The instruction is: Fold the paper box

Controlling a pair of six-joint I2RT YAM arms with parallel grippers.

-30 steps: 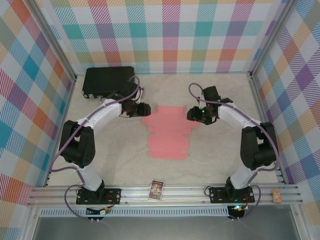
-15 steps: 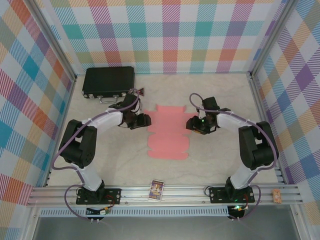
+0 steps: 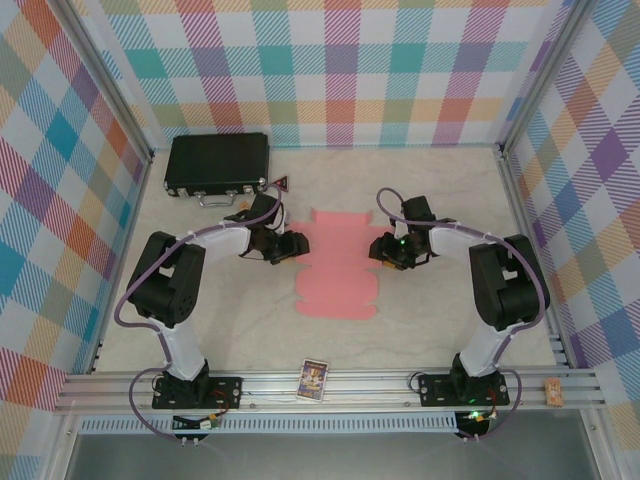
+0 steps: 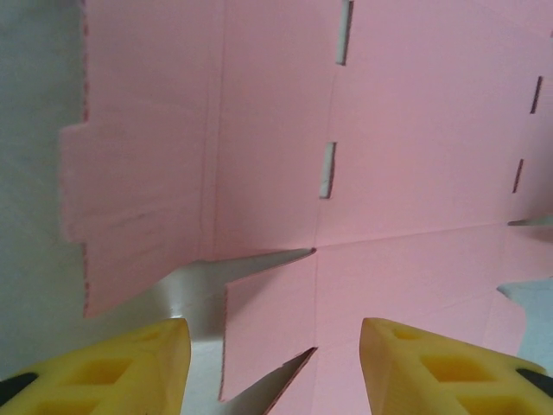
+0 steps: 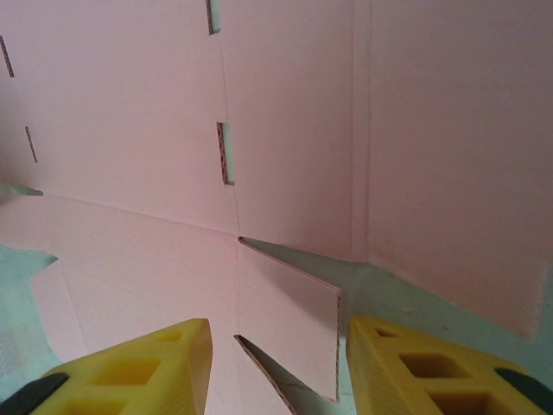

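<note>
The paper box is a flat salmon-pink die-cut sheet lying in the middle of the table. My left gripper is low at the sheet's left edge. In the left wrist view its yellow fingers stand open on either side of a small side tab, not touching it. My right gripper is at the right edge. Its yellow fingers are open too, with a slightly raised side tab between them. The left gripper and the right gripper each hold nothing.
A black hard case lies at the back left, with a small dark triangle beside it. A picture card rests on the front rail. Checked walls and metal posts enclose the sandy table.
Both grippers have come nearer and lower along the sheet's side edges, closing in on the side tabs. The left arm has swung off the black case. The sheet has stayed put.
</note>
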